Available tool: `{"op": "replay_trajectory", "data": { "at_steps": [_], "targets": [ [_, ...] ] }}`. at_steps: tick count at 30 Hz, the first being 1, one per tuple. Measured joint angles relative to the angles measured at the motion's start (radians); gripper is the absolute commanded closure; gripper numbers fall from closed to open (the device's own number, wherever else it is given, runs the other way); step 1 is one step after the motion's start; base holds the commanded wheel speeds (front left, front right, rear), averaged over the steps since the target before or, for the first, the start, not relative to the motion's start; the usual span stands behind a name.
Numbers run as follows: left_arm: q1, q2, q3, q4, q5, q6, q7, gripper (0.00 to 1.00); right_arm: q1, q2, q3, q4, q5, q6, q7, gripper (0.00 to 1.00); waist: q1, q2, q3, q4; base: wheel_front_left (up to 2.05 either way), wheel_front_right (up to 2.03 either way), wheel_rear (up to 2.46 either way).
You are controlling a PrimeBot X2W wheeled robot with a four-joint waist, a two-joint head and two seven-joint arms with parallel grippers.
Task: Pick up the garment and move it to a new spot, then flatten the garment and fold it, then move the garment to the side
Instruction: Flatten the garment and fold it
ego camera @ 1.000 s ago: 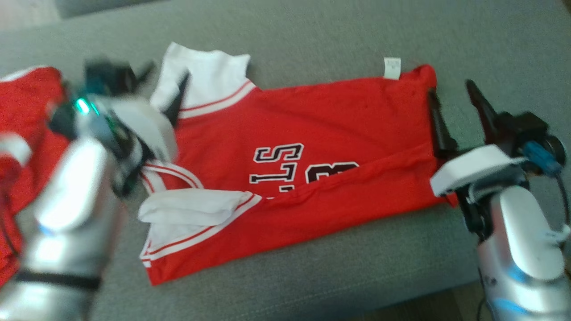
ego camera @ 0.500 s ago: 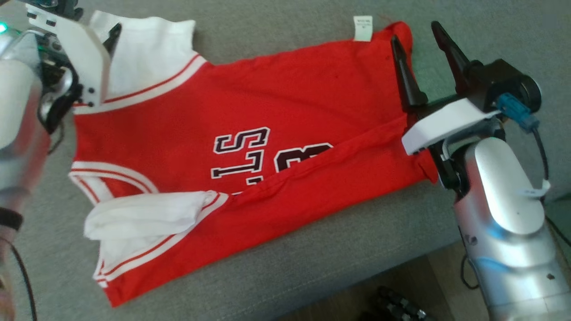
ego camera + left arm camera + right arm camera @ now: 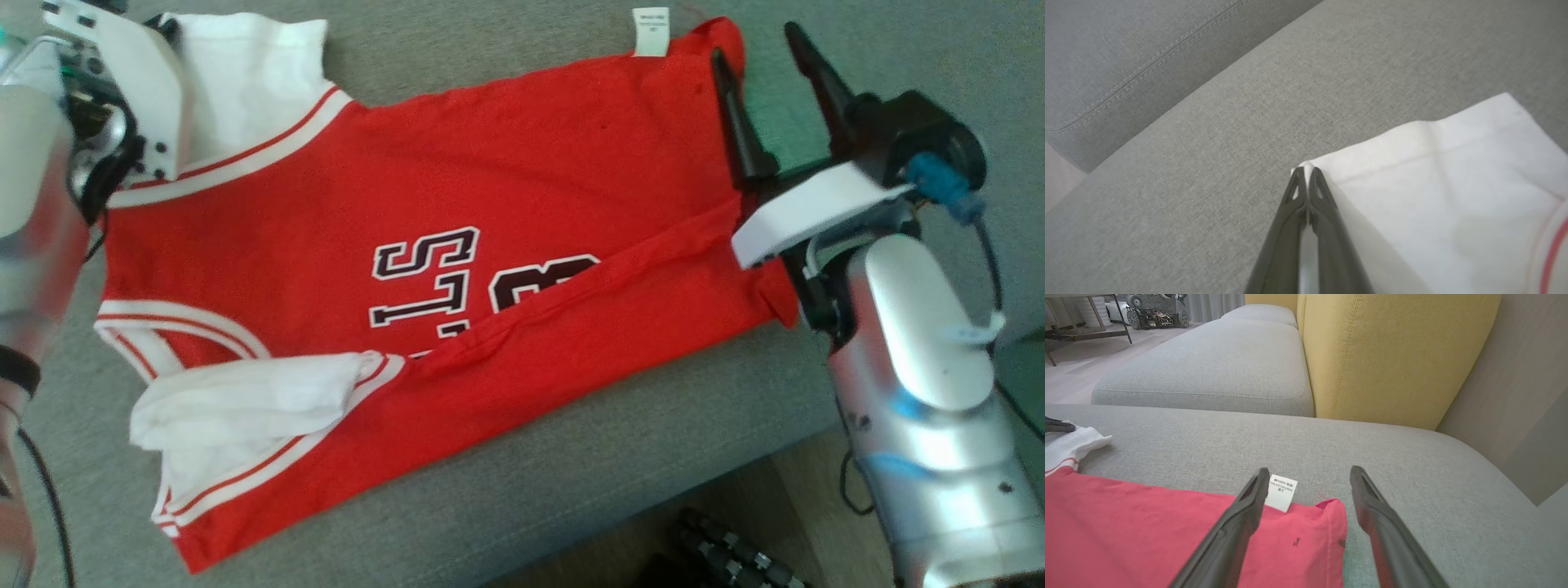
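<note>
The jersey (image 3: 490, 204) lay spread flat along the front part of the grey sofa (image 3: 571, 490) seat, its neck end toward the robot's left and its hem toward the right. It was bright red with white sleeves, and white bands with thin red stripes ran where the sleeves met the body and around the neck opening. Dark letters and a number, outlined in white, sat across the middle. The near long edge was folded up over the body, hiding the lower part of the print. The far sleeve (image 3: 245, 73) lay smooth and flat; the near sleeve (image 3: 245, 400) was bunched in a soft heap on the fold. A small white label (image 3: 651, 31) stuck out past the far long edge near the hem corner.

The left gripper (image 3: 1305, 171) was pinched tight on the outer corner of the far sleeve, a tip of white cloth showing between its closed fingers. The right gripper (image 3: 753, 41) stood spread wide at the far hem corner, one finger over the red cloth just beside the label and the other over bare sofa. Whether those fingers touched the cloth could not be told. A yellow cushion (image 3: 1392, 355) stood behind the seat.
</note>
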Motion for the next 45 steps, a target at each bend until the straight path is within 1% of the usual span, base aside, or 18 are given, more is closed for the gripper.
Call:
{"op": "replay_trajectory", "data": {
  "at_steps": [5, 6, 8, 10, 11, 14, 18, 21, 25, 27, 30, 38, 39, 40, 45],
  "targets": [
    [-0.001, -0.012, -0.013, -0.007, -0.042, 0.0, -0.085, 1.0, -0.05, -0.009, -0.035, 0.054, 0.019, 0.0, 0.048, 0.0, 0.0, 0.0, -0.01, 0.041, 0.0, 0.0, 0.0],
    [-0.001, -0.012, -0.013, -0.007, -0.042, 0.0, -0.085, 1.0, -0.05, -0.009, -0.035, 0.054, 0.019, 0.0, 0.048, 0.0, 0.0, 0.0, -0.01, 0.041, 0.0, 0.0, 0.0],
    [-0.002, -0.015, -0.024, -0.021, -0.044, 0.0, -0.127, 1.0, -0.071, -0.026, -0.04, 0.088, 0.04, 0.0, 0.083, 0.0, 0.0, 0.0, -0.016, 0.063, 0.0, 0.0, 0.0],
    [-0.002, -0.021, -0.036, -0.037, -0.05, 0.0, -0.164, 1.0, -0.091, -0.051, -0.044, 0.13, 0.067, 0.0, 0.121, 0.0, 0.0, 0.0, -0.022, 0.089, 0.0, 0.0, 0.0],
    [-0.002, -0.03, -0.041, -0.06, -0.056, 0.0, -0.196, 1.0, -0.112, -0.085, -0.047, 0.175, 0.091, 0.0, 0.158, 0.0, 0.0, 0.0, -0.028, 0.118, 0.0, 0.0, 0.0],
    [-0.001, -0.043, -0.044, -0.095, -0.074, 0.0, -0.235, 1.0, -0.14, -0.133, -0.043, 0.248, 0.126, 0.0, 0.221, 0.0, 0.0, 0.0, -0.036, 0.16, 0.0, 0.0, 0.0],
    [0.0, -0.043, -0.065, -0.146, -0.081, 0.0, -0.264, 1.0, -0.175, -0.198, -0.007, 0.325, 0.143, 0.0, 0.267, 0.0, 0.0, 0.0, -0.046, 0.211, 0.0, 0.0, 0.0],
    [0.007, -0.044, -0.071, -0.181, -0.088, 0.0, -0.281, 1.0, -0.195, -0.232, 0.022, 0.375, 0.146, 0.0, 0.295, 0.0, 0.0, 0.0, -0.052, 0.24, 0.0, 0.0, 0.0],
    [0.027, -0.046, -0.074, -0.217, -0.088, 0.002, -0.288, 1.0, -0.214, -0.242, 0.028, 0.431, 0.187, 0.0, 0.322, 0.0, 0.0, 0.0, -0.055, 0.264, 0.0, 0.0, 0.0],
    [0.035, -0.046, -0.075, -0.231, -0.088, 0.01, -0.288, 1.0, -0.221, -0.248, 0.032, 0.45, 0.197, 0.0, 0.322, 0.0, -0.0001, 0.0, -0.055, 0.269, 0.0, 0.0, 0.0],
    [0.039, -0.045, -0.076, -0.253, -0.088, 0.011, -0.286, 1.0, -0.237, -0.257, 0.034, 0.481, 0.214, 0.0, 0.321, 0.0, 0.0, 0.0, -0.054, 0.271, 0.0, 0.0, 0.0],
    [0.04, -0.039, -0.08, -0.288, -0.09, 0.027, -0.274, 1.0, -0.285, -0.258, 0.054, 0.552, 0.238, 0.0, 0.303, 0.0, -0.0001, 0.0, -0.046, 0.272, 0.0, 0.0, 0.0],
    [0.04, -0.037, -0.08, -0.291, -0.092, 0.028, -0.274, 1.0, -0.288, -0.258, 0.058, 0.56, 0.243, 0.0, 0.299, 0.29, 0.0, 0.0, -0.046, 0.272, 0.0, 0.0, 0.0],
    [0.04, -0.036, -0.08, -0.293, -0.096, 0.028, -0.274, 1.0, -0.293, -0.258, 0.061, 0.566, 0.25, 0.0, 0.295, 1.0, -0.0001, 0.0, -0.046, 0.272, 0.0, 0.0, 0.0],
    [0.042, -0.034, -0.082, -0.303, -0.097, 0.039, -0.274, 1.0, -0.297, -0.258, 0.068, 0.593, 0.279, 0.0, 0.272, 1.0, -0.0001, 0.0, -0.045, 0.276, 0.0, 0.0, 0.0]
  ]
}}
